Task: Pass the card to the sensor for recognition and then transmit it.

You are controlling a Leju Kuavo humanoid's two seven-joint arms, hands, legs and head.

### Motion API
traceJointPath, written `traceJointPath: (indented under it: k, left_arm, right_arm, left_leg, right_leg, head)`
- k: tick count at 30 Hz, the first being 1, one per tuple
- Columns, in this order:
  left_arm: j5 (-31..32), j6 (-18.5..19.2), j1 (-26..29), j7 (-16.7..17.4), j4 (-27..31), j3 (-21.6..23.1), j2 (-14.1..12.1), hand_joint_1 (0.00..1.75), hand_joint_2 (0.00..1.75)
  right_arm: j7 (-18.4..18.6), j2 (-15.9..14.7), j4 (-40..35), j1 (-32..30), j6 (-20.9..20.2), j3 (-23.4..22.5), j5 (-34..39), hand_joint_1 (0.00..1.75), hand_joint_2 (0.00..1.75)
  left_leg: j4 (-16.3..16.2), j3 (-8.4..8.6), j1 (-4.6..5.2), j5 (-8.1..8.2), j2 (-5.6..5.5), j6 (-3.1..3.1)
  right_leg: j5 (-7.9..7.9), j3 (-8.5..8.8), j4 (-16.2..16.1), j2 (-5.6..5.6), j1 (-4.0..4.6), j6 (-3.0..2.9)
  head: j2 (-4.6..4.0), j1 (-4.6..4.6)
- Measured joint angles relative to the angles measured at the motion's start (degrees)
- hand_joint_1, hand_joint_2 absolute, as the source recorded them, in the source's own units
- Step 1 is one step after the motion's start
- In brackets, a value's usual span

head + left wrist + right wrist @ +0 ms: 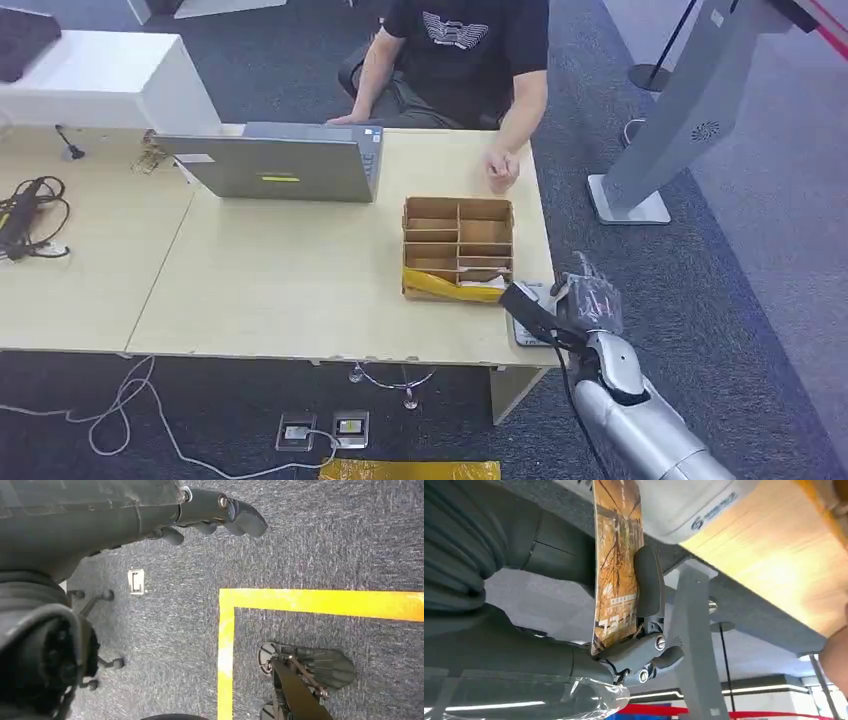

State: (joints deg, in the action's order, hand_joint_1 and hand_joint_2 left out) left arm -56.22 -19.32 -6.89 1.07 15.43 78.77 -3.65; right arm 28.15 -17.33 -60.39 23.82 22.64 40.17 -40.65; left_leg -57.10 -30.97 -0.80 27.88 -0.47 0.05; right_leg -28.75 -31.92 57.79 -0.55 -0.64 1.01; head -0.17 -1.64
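Note:
My right hand (588, 303) hovers at the table's front right corner, just over the small grey-white sensor (524, 335). In the right wrist view it pinches an orange-brown printed card (616, 565) between the thumb and the fingers (649, 585), with the card's flat face close to the white sensor housing (689, 505). I cannot tell whether card and sensor touch. My left hand (220, 512) hangs beside my body above the carpet, its fingers loosely extended with nothing in them.
A cardboard divider box (458, 240) with a yellow packet (435, 284) stands just behind the sensor. A person (470, 50) sits across the table, one hand (502, 170) resting on it, beside a laptop (285, 165). A grey stand (680, 110) rises at the right.

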Motion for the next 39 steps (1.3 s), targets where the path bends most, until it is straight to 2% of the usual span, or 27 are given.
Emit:
traceJointPath:
  k: [4, 6, 10, 13, 17, 20, 29, 39]
  left_arm:
    - [0.8, 0.3, 0.0, 0.0, 0.0, 0.0, 0.0, 0.00, 0.00]
    - [1.4, 0.6, 0.0, 0.0, 0.0, 0.0, 0.0, 0.00, 0.00]
    - [2.5, 0.9, 0.1, 0.0, 0.0, 0.1, -0.2, 0.00, 0.00]
    - [2.9, 1.2, 0.1, 0.2, 0.0, 0.2, -0.3, 0.00, 0.00]
    - [3.0, 1.3, 0.1, 0.3, 0.0, 0.3, -0.4, 0.00, 0.00]
    - [3.1, 1.3, 0.1, 0.3, 0.0, 0.3, -0.4, 0.00, 0.00]
    - [4.2, 1.2, 0.0, 0.2, 0.0, 0.4, -0.2, 0.00, 0.00]
    - [5.0, 1.4, -0.2, 1.2, 0.0, 0.5, 0.1, 0.00, 0.00]
  right_arm:
    - [1.0, -0.7, -1.5, -0.2, 0.7, -0.6, -0.1, 1.75, 1.75]
    - [3.4, -1.9, -4.0, 0.1, 0.6, -1.5, -0.1, 1.75, 1.75]
    - [9.6, -5.3, -11.3, 2.2, -2.4, -3.4, -1.9, 1.75, 1.75]
    - [11.3, -7.2, -16.1, 4.1, -4.6, -4.6, -3.3, 1.75, 1.75]
    - [11.5, -8.6, -21.2, 6.4, -7.5, -5.6, -4.1, 1.75, 1.75]
    - [11.5, -8.8, -23.1, 8.1, -8.0, -5.5, -3.8, 1.75, 1.75]
    - [11.5, -8.9, -23.8, 11.4, -5.9, -3.6, -1.6, 1.75, 1.75]
    - [11.5, -8.7, -23.4, 11.5, -2.7, -0.6, 0.1, 1.75, 1.75]
  left_leg:
    - [0.0, -0.04, 0.00, 0.00, 0.00, 0.00]
    - [0.0, -0.06, 0.00, 0.00, -0.01, 0.00]
    - [0.0, -0.06, 0.00, 0.00, 0.00, 0.00]
    - [0.0, -0.06, 0.01, 0.00, 0.00, 0.00]
    - [0.0, -0.06, 0.00, 0.00, 0.00, 0.00]
    - [0.0, -0.06, 0.00, 0.00, 0.00, 0.00]
    - [0.0, -0.08, 0.00, 0.00, -0.02, 0.00]
    - [0.0, -0.10, -0.01, 0.00, -0.02, 0.00]
  right_leg:
    - [0.00, -0.04, 0.0, 0.00, 0.00, 0.00]
    - [0.00, -0.03, 0.0, -0.02, 0.00, 0.00]
    - [0.02, -0.04, 0.0, 0.03, 0.00, -0.02]
    - [0.02, -0.03, 0.0, 0.00, -0.01, -0.02]
    - [0.02, -0.04, 0.0, 0.01, 0.00, -0.02]
    - [0.02, -0.04, 0.0, 0.00, 0.01, -0.02]
    - [0.02, -0.04, 0.0, -0.04, 0.00, -0.02]
    - [0.01, -0.05, 0.0, -0.03, 0.01, -0.02]
  head:
    - [0.00, 0.02]
    - [0.00, 0.02]
    - [0.00, 0.02]
    - [0.00, 0.00]
    - [0.00, 0.00]
    - [0.00, 0.02]
    - [0.00, 0.02]
    - [0.00, 0.00]
